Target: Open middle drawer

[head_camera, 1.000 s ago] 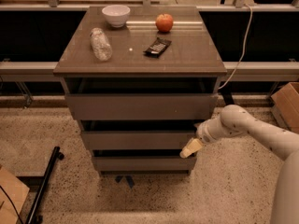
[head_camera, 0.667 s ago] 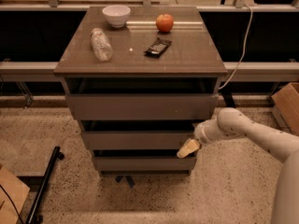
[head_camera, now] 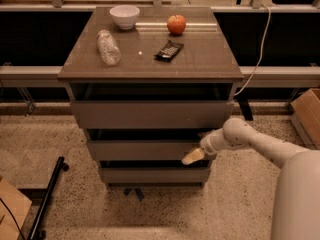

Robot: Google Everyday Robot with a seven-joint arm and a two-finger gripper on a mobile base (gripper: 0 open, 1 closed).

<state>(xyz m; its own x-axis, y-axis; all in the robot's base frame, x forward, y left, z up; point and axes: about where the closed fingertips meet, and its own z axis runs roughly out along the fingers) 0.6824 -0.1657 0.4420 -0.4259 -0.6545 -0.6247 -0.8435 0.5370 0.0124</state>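
A grey three-drawer cabinet stands in the middle of the camera view. The middle drawer [head_camera: 142, 149] has a plain front with a dark gap above it. The top drawer [head_camera: 150, 114] sticks out a little further than the middle one. The bottom drawer [head_camera: 152, 174] sits below. My gripper [head_camera: 192, 156] is at the right end of the middle drawer's front, at its lower edge, with a tan fingertip against the panel. My white arm [head_camera: 260, 144] comes in from the lower right.
On the cabinet top [head_camera: 200, 59] lie a white bowl [head_camera: 124, 16], an apple [head_camera: 176, 24], a clear plastic bottle [head_camera: 108, 47] and a dark snack packet [head_camera: 169, 50]. A cardboard box [head_camera: 307, 115] stands at right. A black pole [head_camera: 47, 199] lies on the floor at left.
My gripper has shifted slightly left along the middle drawer's front. The drawers look the same.
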